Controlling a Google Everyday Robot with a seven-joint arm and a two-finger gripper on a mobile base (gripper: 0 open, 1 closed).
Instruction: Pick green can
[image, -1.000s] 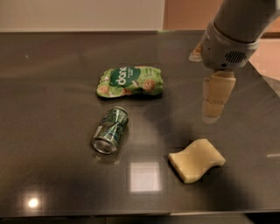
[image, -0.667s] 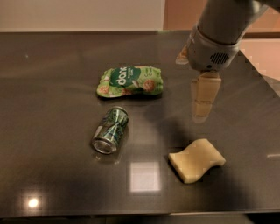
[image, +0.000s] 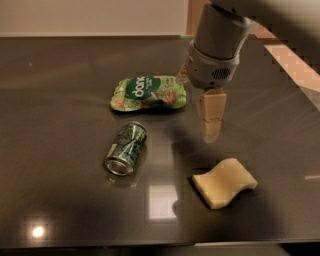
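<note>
The green can (image: 126, 148) lies on its side on the dark table, its silver top facing the near left. It is dark green with a pale swirly pattern. My gripper (image: 211, 131) hangs from the grey arm above the table, to the right of the can and apart from it, with nothing seen in it. It points down, just right of the snack bag and behind the sponge.
A crinkly light-green snack bag (image: 149, 93) lies behind the can. A pale yellow sponge (image: 224, 183) lies at the near right. The dark table (image: 60, 200) ends at the front edge and at the right, where a lighter floor shows.
My arm and gripper have moved left, toward the snack bag and the can. The can, bag and sponge have not moved.
</note>
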